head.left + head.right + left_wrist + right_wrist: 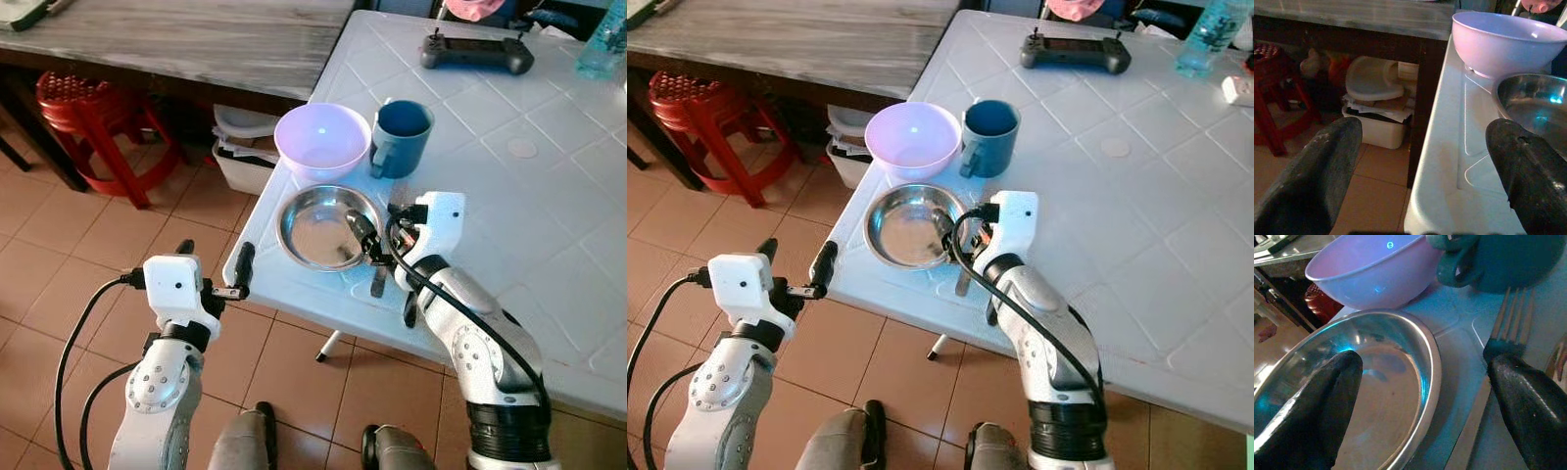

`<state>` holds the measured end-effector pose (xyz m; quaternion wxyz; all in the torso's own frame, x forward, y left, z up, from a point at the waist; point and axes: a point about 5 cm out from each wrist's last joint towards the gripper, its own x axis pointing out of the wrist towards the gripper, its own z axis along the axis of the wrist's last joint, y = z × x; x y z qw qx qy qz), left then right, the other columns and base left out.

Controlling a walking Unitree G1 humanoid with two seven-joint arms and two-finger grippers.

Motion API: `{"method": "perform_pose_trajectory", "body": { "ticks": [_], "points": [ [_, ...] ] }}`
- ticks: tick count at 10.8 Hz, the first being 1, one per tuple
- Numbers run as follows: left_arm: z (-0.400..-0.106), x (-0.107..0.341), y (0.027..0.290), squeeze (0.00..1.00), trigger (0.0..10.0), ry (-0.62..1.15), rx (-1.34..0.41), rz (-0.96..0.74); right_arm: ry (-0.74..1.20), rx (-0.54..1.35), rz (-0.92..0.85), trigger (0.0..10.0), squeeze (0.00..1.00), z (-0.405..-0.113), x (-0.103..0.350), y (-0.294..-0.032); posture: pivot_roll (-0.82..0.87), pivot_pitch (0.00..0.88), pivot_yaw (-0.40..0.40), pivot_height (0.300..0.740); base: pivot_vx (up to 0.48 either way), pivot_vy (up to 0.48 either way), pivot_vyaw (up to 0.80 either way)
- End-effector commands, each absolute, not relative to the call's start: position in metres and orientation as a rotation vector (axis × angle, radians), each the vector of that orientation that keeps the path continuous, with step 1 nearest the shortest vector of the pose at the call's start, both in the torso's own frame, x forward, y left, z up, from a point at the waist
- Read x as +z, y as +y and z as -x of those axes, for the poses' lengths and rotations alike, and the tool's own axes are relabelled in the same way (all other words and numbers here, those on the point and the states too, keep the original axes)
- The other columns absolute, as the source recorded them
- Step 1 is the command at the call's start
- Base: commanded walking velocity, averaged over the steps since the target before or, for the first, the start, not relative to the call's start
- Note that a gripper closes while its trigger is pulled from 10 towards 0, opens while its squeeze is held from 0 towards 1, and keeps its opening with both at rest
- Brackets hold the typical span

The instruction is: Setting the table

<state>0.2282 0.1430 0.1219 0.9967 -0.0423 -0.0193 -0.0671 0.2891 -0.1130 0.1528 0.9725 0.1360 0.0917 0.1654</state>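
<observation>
Right gripper (1422,382) sits low over the near corner of the white table (549,225), fingers spread wide and holding nothing. One finger (1308,401) hangs over the inside of the steel dish (323,227); the other (1533,401) is on the far side of the dish rim, its tip at the neck of a fork (1511,325). Fork lies flat on the table just beside the dish, tines pointing toward the blue mug (402,137).

Behind the dish, touching or nearly touching its rim: lilac plastic bowl (321,140), upright. Mug stands just beside the bowl, handle turned toward it.

Left gripper (214,269) is off the table's edge, over the tiled floor (59,245), fingers also wide apart and empty, one fingertip (244,262) close to the table corner.

Farther out on the table: black handheld controller (477,51), plastic bottle (609,44) at the far edge. Beyond the table, a wooden bench top (196,39), red stool (93,117) beneath it, white tub (1376,127) of clutter on the floor.
</observation>
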Motion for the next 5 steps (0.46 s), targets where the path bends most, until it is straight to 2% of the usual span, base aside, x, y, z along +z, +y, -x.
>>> {"method": "perform_pose_trajectory", "body": {
  "ticks": [1, 5],
  "points": [
    [-0.2276, 0.1186, 0.1442, 0.0, 10.0, -0.026, -0.129, 0.087, 0.149, 0.338, -0.281, 10.0, 0.0, -0.2883, 0.1629, -0.1136, 0.05, 0.199, 0.053, 0.74, 0.0, 0.0, 0.0],
    [-0.2273, 0.1173, 0.1441, 0.0, 10.0, -0.026, -0.129, 0.088, 0.145, 0.355, -0.271, 10.0, 0.0, -0.2922, 0.1652, -0.1122, 0.05, 0.198, 0.047, 0.74, 0.0, 0.0, 0.0]
  ]
}}
